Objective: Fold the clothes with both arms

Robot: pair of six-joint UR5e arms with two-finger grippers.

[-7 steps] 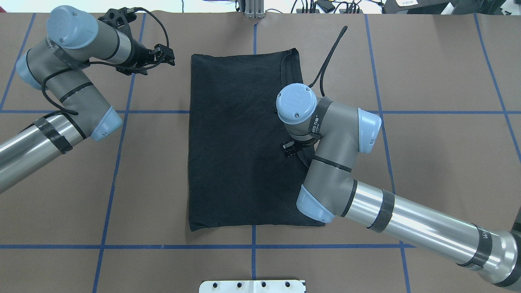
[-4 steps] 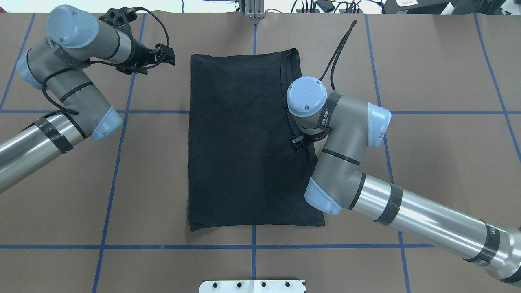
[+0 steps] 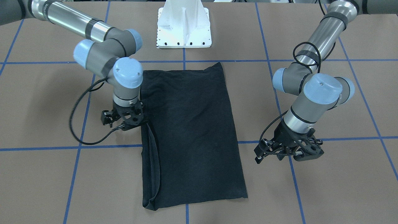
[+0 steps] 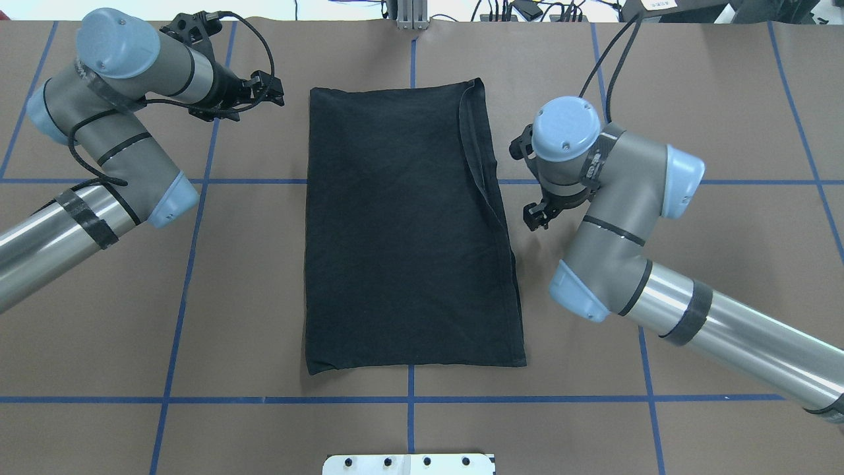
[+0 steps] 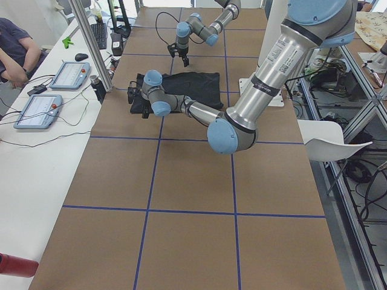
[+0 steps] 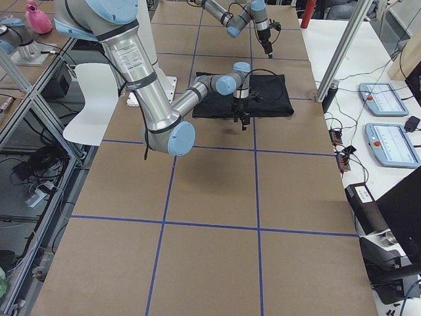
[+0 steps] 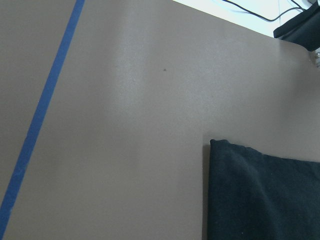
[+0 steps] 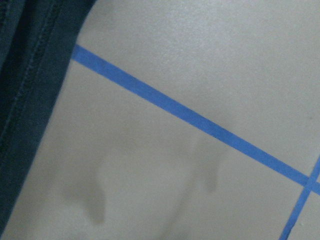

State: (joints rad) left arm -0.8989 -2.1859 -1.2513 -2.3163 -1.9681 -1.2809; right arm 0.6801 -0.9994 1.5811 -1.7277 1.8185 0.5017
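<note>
Since the shirt (image 3: 189, 130) in the front-facing view lies as a long folded rectangle mid-table between both arms, the likeliest trouble is its loose doubled edge on the right arm's side, which stands slightly proud of the brown table (image 3: 342, 186). The right gripper (image 3: 126, 118) hangs just beside that edge, and a careless descent could catch one layer and drag the fold open. The left gripper (image 3: 289, 151) hovers off the cloth on the opposite side; its jaws are apart. From overhead, the shirt (image 4: 402, 224) widens towards the robot, so the arms could pinch at unequal depths and skew the next fold; the left gripper (image 4: 264, 89) sits near a far corner, the right gripper (image 4: 537, 214) farther down the other side. Seen from the left end, the shirt (image 5: 187, 84) looks flat, so a shallow pinch might miss it. The right-end view shows the shirt (image 6: 263, 92) near the right gripper (image 6: 243, 115) and its slack cable, which could brush the cloth. On the left wrist camera only a shirt (image 7: 265, 200) corner shows, offset from centre. The right wrist camera shows stitched shirt (image 8: 25, 75) layers at the frame's side and two separate finger shadows on bare table, so that gripper looks spread and empty.
</note>
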